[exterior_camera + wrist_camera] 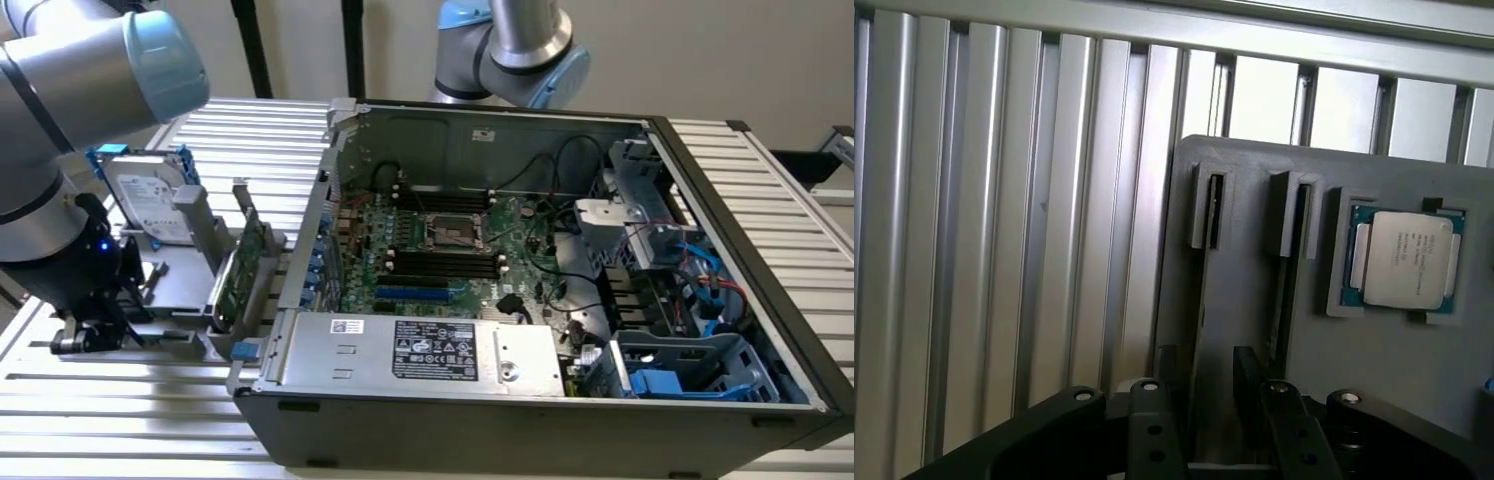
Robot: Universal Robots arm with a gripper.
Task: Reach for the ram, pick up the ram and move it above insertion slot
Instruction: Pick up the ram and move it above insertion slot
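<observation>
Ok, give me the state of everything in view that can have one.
Grey computer case: open, side panel off.
Black motherboard memory slots: empty.
Thin ram sticks: on edge in the grey plastic holder, ungripped.
Black gripper: fingers open, straddling one ram stick.
Silver processor chip: seated in the holder's recess.
Silver hard drive: upright in the holder.

Two robot arms are in the exterior view, one in front [80,110] and one behind [527,45]. There is one case [534,425], holding one motherboard [461,235] and one power supply [414,350]. Beside it stand one hard drive [140,190] and one card [238,270]. The wrist view has one CPU [1406,258], two holder slots [1212,208], two rams [1200,300] and one gripper [1204,360] with two fingers [1151,420].
</observation>
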